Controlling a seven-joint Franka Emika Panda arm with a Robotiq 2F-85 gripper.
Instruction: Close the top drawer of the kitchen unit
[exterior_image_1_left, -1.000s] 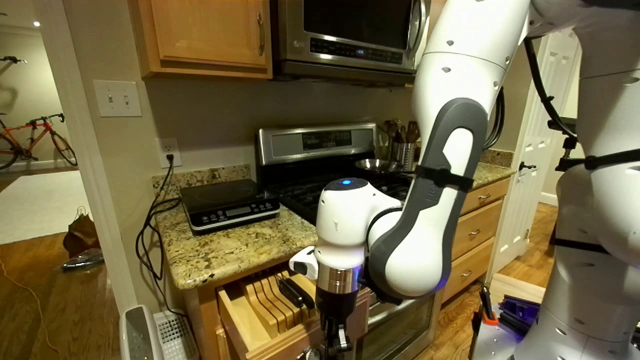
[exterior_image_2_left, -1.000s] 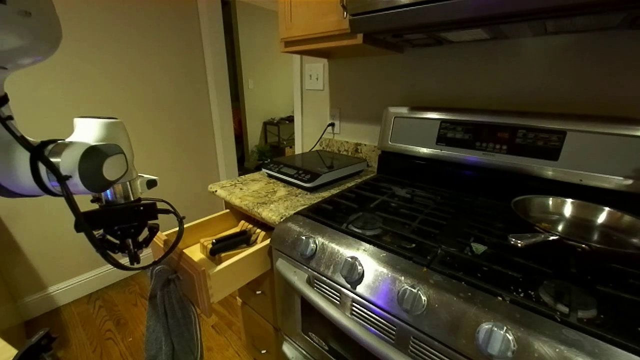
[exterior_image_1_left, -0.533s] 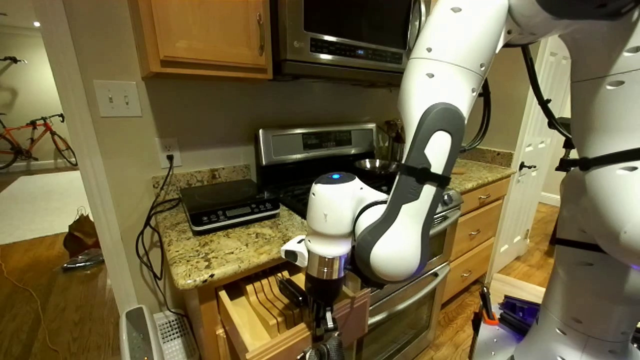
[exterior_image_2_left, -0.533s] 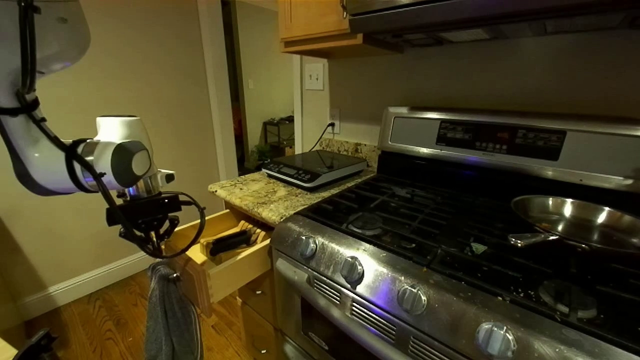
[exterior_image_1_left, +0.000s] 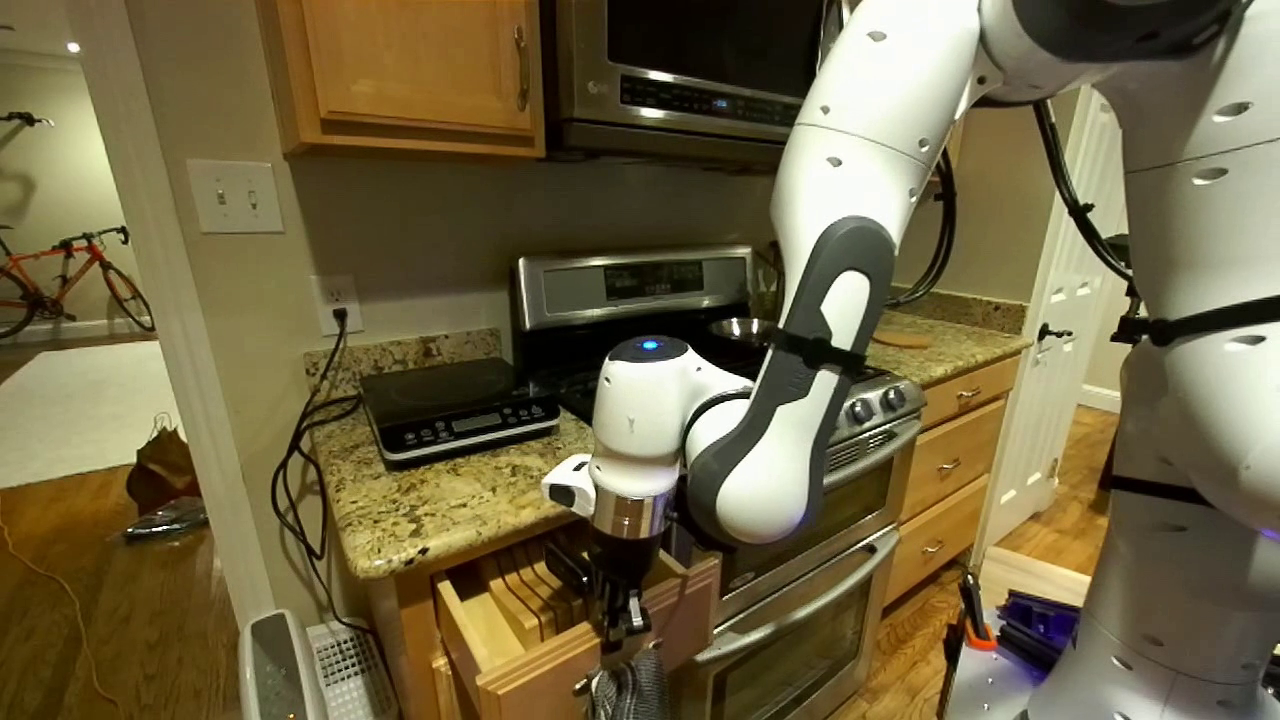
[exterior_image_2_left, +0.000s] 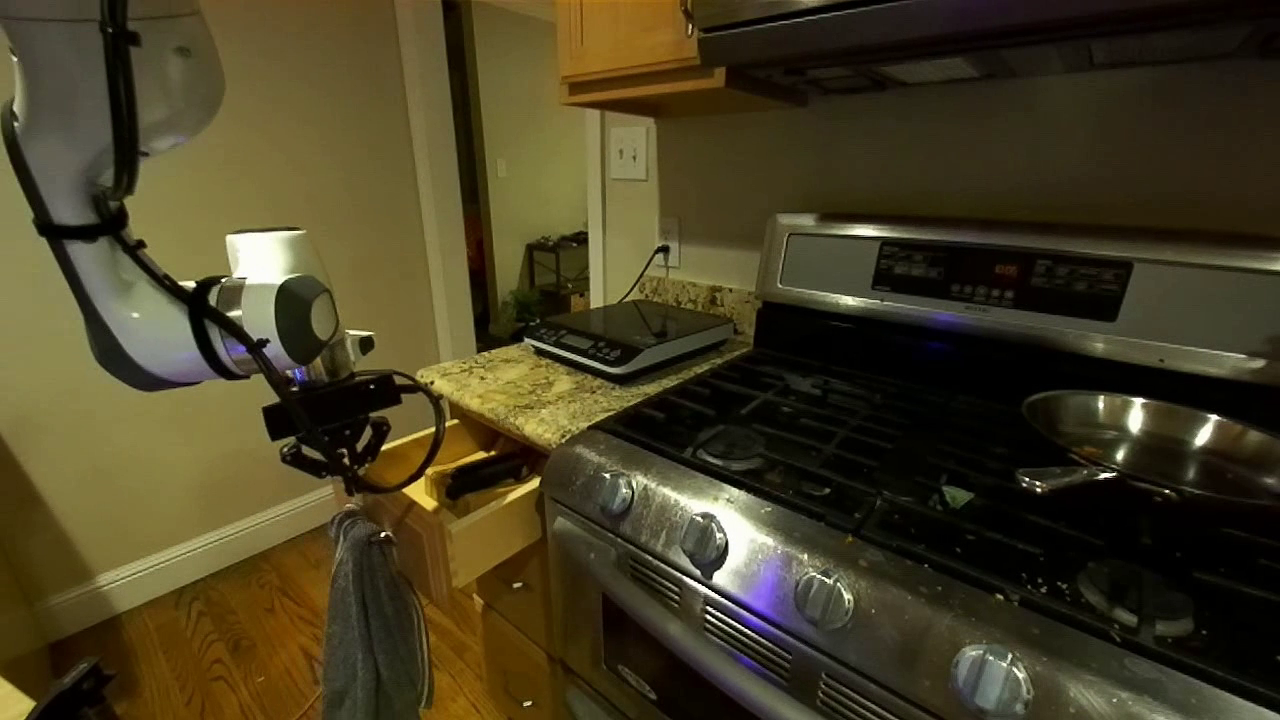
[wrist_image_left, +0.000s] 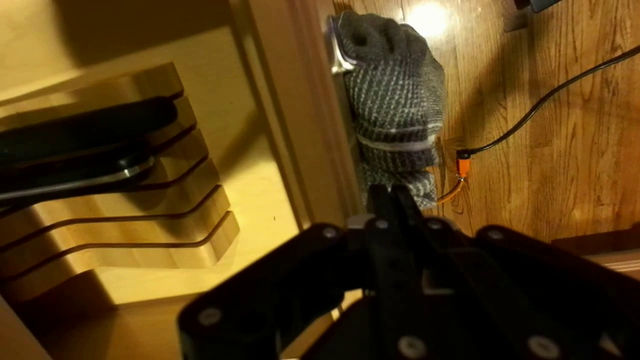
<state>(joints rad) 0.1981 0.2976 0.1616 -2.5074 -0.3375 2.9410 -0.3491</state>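
Observation:
The light-oak top drawer of the kitchen unit stands partly pulled out under the granite countertop. In an exterior view its side wall shows. In the wrist view its front rim runs past the slotted knife tray with dark-handled knives. A grey towel hangs from the drawer handle, also seen in the wrist view. My gripper points down with its fingers shut and empty, at the outer side of the drawer front, above the towel. Whether it touches the panel is hard to tell.
A steel stove stands directly beside the drawer, with a pan on top. A black portable cooktop sits on the counter. A white appliance stands on the floor by the unit. A cable hangs above the floor.
The gripper has moved toward the unit and met the drawer front. Over the last half second the drawer and its hanging towel have shifted inward, toward the unit.

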